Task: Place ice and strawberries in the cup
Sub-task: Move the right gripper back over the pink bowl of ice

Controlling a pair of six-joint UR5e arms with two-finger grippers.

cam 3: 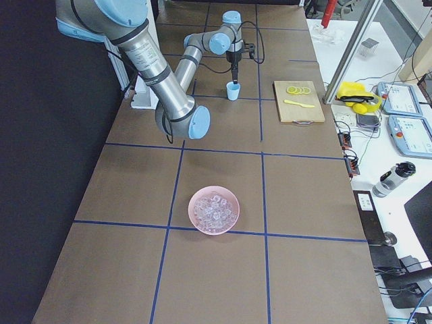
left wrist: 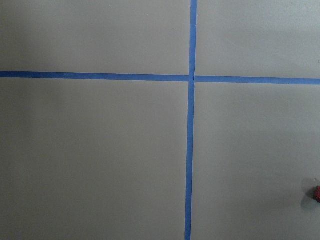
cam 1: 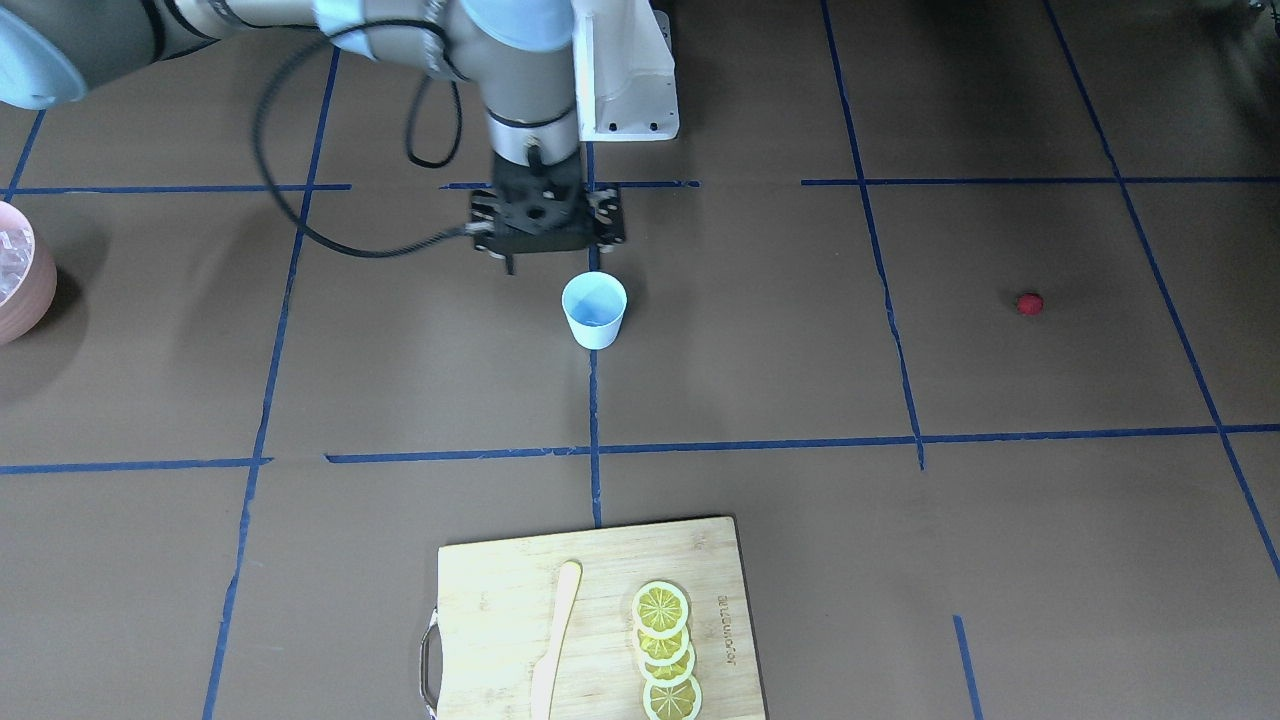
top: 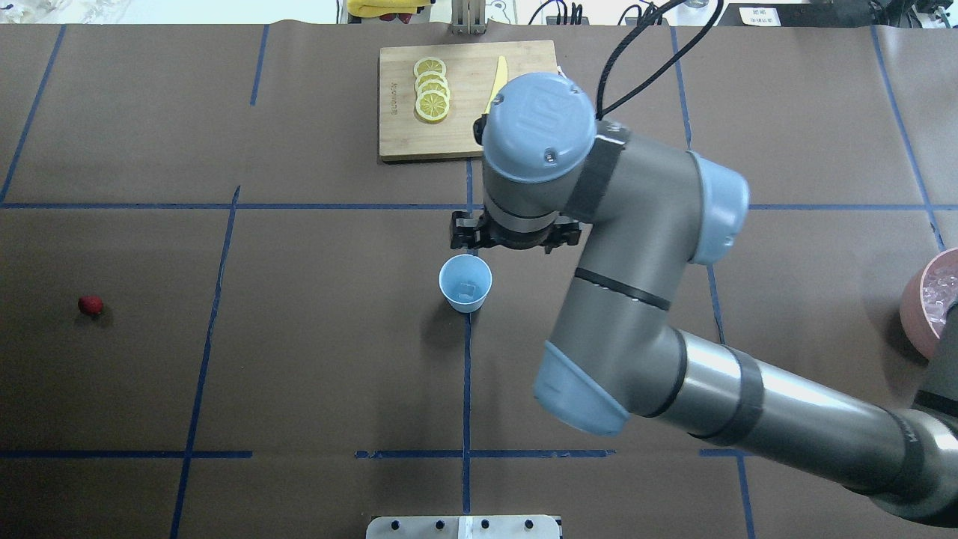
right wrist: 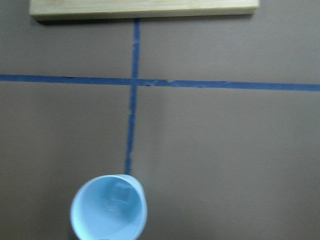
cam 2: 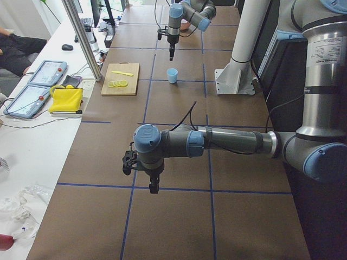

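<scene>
Two-finger left gripper (cam 2: 153, 186) nearest, seen from table's left end: points down over brown table (cam 2: 179, 216); clenched or released, cannot tell. Next, strawberry (top: 90, 304) alone on table, well apart from cup. Mid-table: cup (top: 465, 282) upright on blue tape line (top: 466, 374), one ice cube (top: 468, 287) inside. Right gripper (cam 3: 234, 75) hangs above cup, fingers down; open. Cutting board (top: 468, 135) with lemon slices (top: 432, 90) to side. Farthest: pink bowl (cam 3: 214, 232) full of ice (cam 3: 214, 209).
</scene>
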